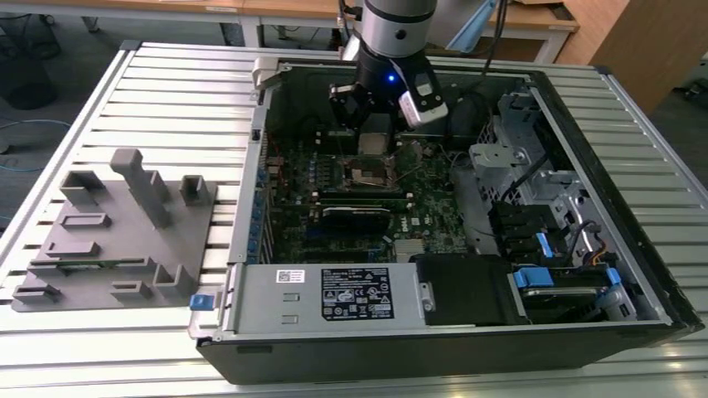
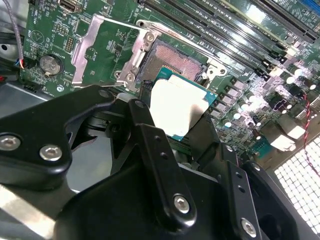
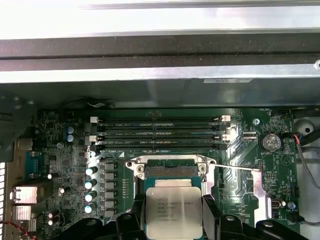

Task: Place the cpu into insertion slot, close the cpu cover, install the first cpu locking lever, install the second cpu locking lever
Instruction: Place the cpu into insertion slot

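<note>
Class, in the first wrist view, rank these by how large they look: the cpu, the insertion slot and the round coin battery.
1. cpu, though it is nearer the camera.
2. insertion slot, partly hidden behind the cpu, so its rank is unsure.
3. coin battery, clearly smallest.

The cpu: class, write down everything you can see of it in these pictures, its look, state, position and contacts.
The cpu is a small flat square chip with a dull silver-grey metal top bearing fine print, on a green base whose edge shows in the second wrist view. Black fingers clamp two opposite sides. It sits metal side up, roughly level with the board, held just short of the open insertion slot, not seated in it.
</note>
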